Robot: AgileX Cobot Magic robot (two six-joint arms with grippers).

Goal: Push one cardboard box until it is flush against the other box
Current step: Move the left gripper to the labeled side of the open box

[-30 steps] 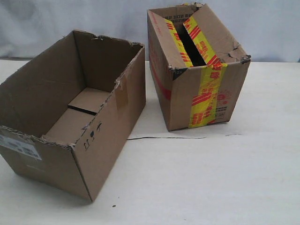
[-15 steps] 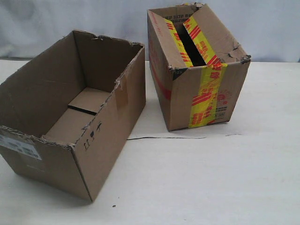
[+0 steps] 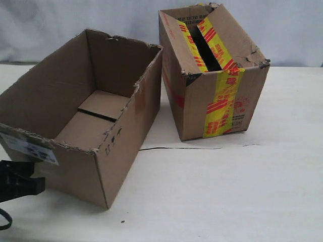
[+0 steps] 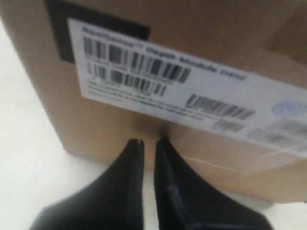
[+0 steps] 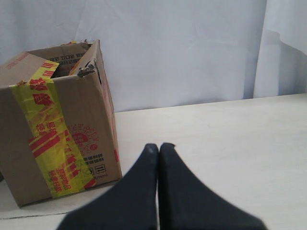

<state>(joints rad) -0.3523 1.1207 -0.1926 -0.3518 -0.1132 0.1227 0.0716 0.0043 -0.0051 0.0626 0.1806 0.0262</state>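
The plain cardboard box lies open-topped at the left of the exterior view, angled toward the other box, which carries yellow-and-red tape. A wedge of table shows between their bases; their far top corners look very close. My left gripper is at the plain box's near short side, low, under the white barcode label. In the left wrist view its jaws stand nearly together, tips against the cardboard below the label, holding nothing. My right gripper is shut and empty, apart from the taped box.
Both boxes stand on a pale table with a thin dark line across it. A white curtain hangs behind. A black cable loop shows at the lower left edge.
The plain box has slid away and to the right, closer to the taped box. My left gripper has come into the exterior view at the lower left, in front of the labelled side.
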